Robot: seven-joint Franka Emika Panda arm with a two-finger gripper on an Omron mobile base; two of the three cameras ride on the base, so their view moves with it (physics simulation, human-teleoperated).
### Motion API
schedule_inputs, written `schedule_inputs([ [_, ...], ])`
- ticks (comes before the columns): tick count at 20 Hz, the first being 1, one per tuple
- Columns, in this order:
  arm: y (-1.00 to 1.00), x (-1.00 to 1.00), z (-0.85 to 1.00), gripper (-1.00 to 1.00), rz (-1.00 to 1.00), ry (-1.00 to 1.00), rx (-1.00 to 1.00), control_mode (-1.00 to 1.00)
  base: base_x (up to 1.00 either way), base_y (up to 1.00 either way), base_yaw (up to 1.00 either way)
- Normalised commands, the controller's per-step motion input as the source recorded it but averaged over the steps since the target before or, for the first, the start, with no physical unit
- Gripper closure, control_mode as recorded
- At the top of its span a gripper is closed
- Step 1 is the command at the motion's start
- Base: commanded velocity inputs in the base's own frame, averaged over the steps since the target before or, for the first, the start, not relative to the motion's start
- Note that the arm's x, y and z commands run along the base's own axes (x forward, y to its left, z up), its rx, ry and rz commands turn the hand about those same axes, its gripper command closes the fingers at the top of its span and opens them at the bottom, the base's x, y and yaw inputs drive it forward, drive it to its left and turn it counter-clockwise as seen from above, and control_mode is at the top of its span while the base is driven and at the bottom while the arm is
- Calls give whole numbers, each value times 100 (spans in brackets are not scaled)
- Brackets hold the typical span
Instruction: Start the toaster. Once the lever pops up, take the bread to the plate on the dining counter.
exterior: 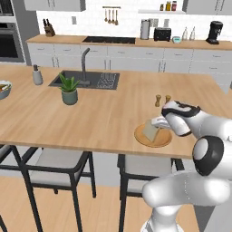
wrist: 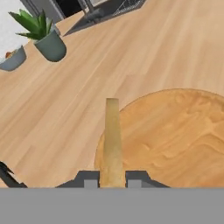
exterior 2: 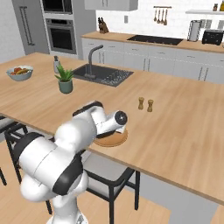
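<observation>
My gripper [wrist: 112,179] is shut on the bread [wrist: 112,140], a thin tan slice held upright on edge between the two fingertips [wrist: 91,178]. The slice hangs low over the left part of the round orange-brown plate [wrist: 175,135]. From the left base view the bread [exterior: 151,130] stands tilted on or just above the plate [exterior: 154,141], near the front edge of the dining counter [exterior: 104,118], with the gripper [exterior: 157,123] on its upper right side. The black toaster [exterior: 162,34] sits far back on the wall counter, also seen as the toaster [exterior 2: 213,37].
Two small shakers [exterior: 162,100] stand just behind the plate. A potted plant [exterior: 69,89], the inset sink with tap [exterior: 86,80], a soap bottle [exterior: 37,75] and a food bowl [exterior: 3,88] lie to the left. Stools [exterior: 54,163] sit under the counter's front edge.
</observation>
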Motion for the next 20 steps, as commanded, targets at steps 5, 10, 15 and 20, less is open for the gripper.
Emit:
schedule_inputs([
  [5,-21,16,-42,100,0,1,0,-100,0,0,0],
  [10,-17,27,-22,100,0,1,1,-100,0,0,0],
  [15,0,14,-33,-100,0,7,0,-100,0,0,0],
  [20,-13,1,-20,-100,-1,4,-2,-100,0,0,0],
])
